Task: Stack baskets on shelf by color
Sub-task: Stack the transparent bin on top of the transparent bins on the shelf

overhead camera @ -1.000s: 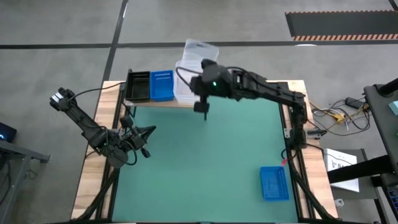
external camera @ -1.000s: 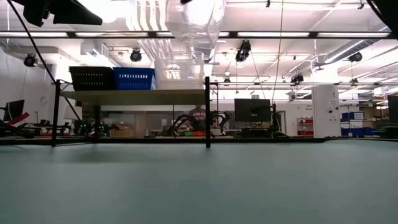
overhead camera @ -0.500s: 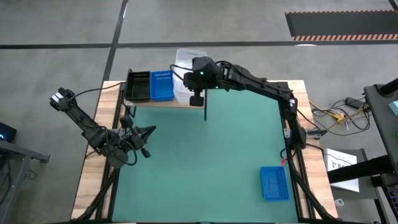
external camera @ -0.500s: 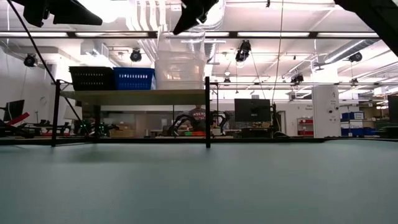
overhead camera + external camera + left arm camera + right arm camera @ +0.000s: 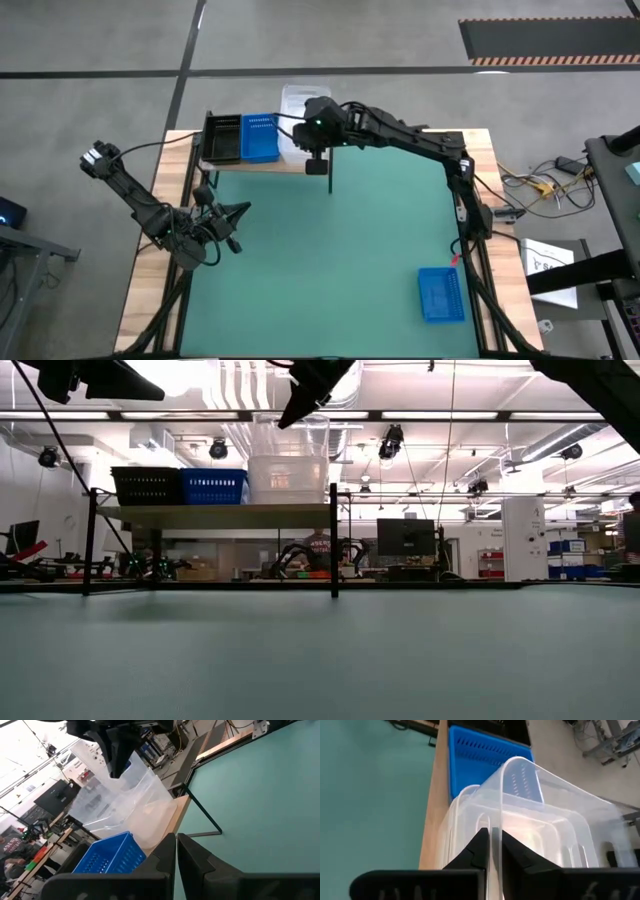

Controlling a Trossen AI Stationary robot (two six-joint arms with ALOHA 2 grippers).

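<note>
The wooden shelf (image 5: 250, 166) stands at the table's far edge. On it sit a black basket (image 5: 221, 138), a blue basket (image 5: 261, 137) and a stack of clear baskets (image 5: 288, 478) side by side. My right gripper (image 5: 490, 845) is over the shelf's right end, shut on the top clear basket (image 5: 296, 112). Another blue basket (image 5: 440, 294) lies flat on the green mat at the near right. My left gripper (image 5: 176, 852) hovers shut over the table's left side and holds nothing. My right gripper pinches one side wall of the top clear basket at its rim (image 5: 493, 817), one finger (image 5: 475, 851) outside and the other inside. The fingers slant down toward the table's left. The basket sits nested in the clear baskets beneath it on the shelf.
The shelf's black front leg (image 5: 330, 182) stands just near of the right gripper. The left arm (image 5: 150, 210) stretches over the table's left edge. Open green mat (image 5: 340, 260) lies between the shelf and the near blue basket.
My right gripper has moved down and toward the table's left with the clear basket. The basket hung tilted above and beyond the shelf; now it is lowered into the clear stack on the shelf's right end.
</note>
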